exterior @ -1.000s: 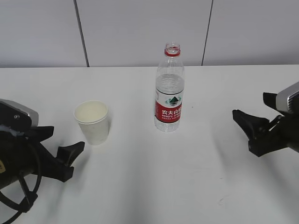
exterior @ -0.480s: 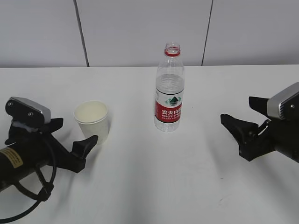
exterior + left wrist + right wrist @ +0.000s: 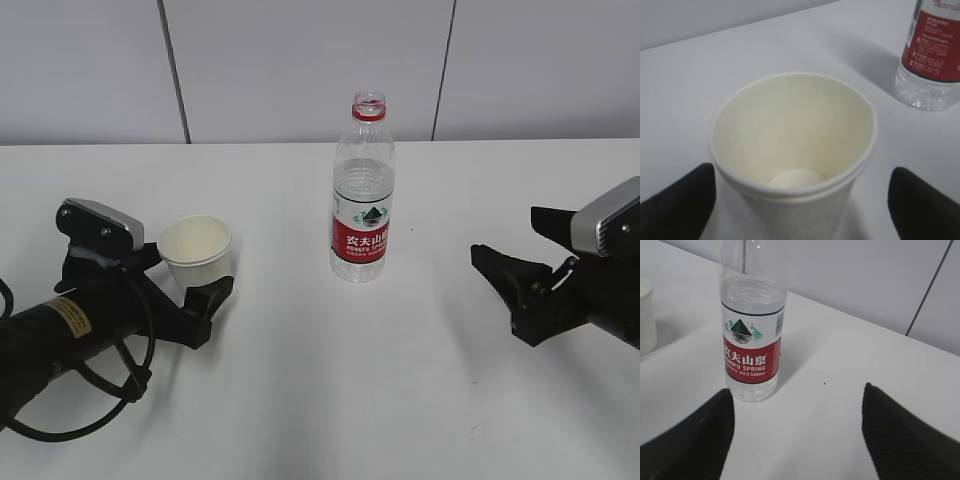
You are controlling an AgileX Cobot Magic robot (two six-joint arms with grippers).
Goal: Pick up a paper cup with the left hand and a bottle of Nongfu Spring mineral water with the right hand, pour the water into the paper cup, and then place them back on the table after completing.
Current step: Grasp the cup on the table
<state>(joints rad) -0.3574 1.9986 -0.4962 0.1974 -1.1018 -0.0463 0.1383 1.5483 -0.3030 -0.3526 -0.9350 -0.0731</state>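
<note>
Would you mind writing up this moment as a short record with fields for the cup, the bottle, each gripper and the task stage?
paper cup: upright on the table, empty, between the open fingers of the left hand; cup at
bottle: upright, cap off, partly filled with water, red label
left hand: open, fingers either side of the cup, not closed on it
right hand: open, apart from the bottle, facing it
stage: nothing lifted, pouring not begun

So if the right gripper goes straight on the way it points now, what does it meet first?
Most likely the water bottle. The open right gripper points at it, slightly off-centre, with only bare table in between. Depth is hard to judge.
</note>
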